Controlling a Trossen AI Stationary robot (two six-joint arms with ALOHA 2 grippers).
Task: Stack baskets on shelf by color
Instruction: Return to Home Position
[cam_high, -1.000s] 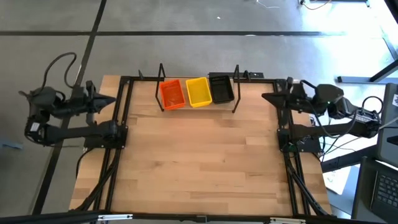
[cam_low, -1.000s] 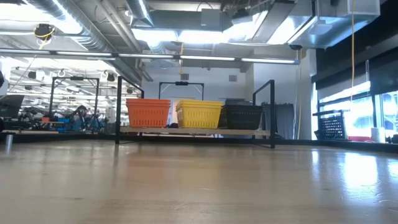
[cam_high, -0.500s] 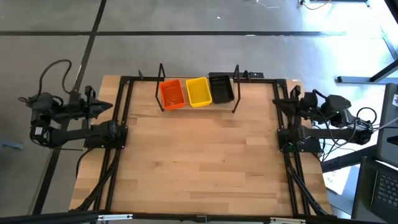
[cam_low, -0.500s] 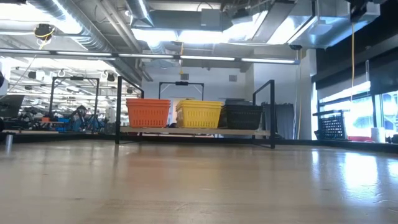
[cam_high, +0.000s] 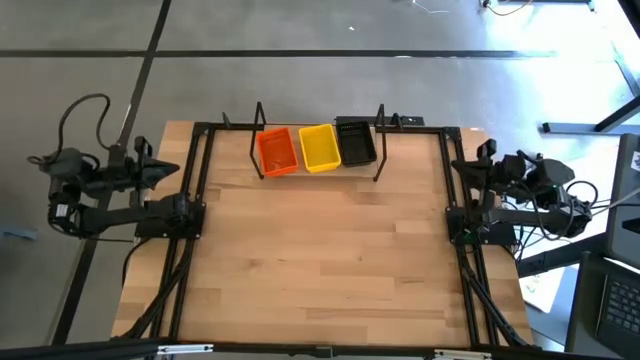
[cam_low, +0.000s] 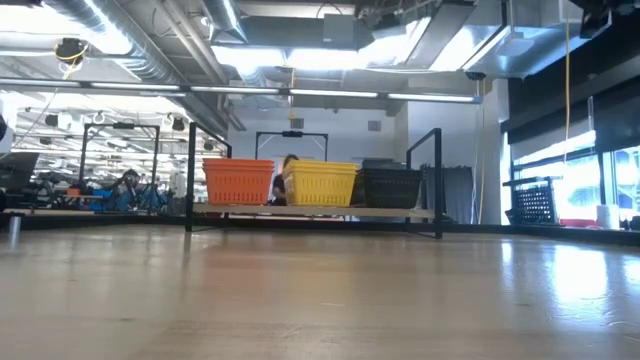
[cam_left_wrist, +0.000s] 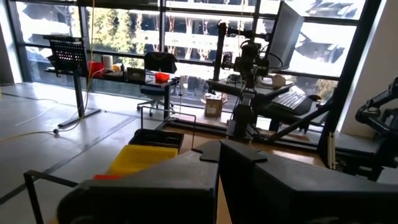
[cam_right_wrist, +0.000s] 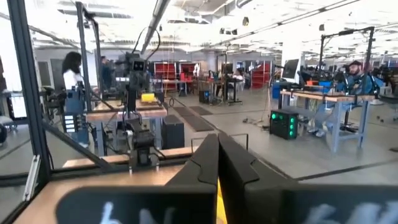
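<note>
On the shelf (cam_low: 310, 211) at the table's far edge, orange baskets (cam_high: 277, 150), yellow baskets (cam_high: 320, 147) and black baskets (cam_high: 356, 142) stand side by side, bottoms on the plank. How many are nested in each colour I cannot tell. My left gripper (cam_high: 182, 166) is shut and holds nothing. It is drawn back over the table's left edge and points level across the table. My right gripper (cam_high: 456, 166) is also shut with nothing in it, drawn back at the right edge. In the left wrist view the yellow baskets (cam_left_wrist: 140, 158) show past the shut fingers.
Black frame rails (cam_high: 200, 200) run along both sides of the wooden tabletop (cam_high: 320, 250). The shelf's upright end loops (cam_high: 381, 150) stand at its two ends. A person (cam_low: 288, 170) shows in the room behind the shelf.
My right gripper has drawn back toward the table's right edge and sunk, staying shut. My left gripper has drawn back a little toward the left edge. The baskets have kept still. A person has come into view behind the shelf.
</note>
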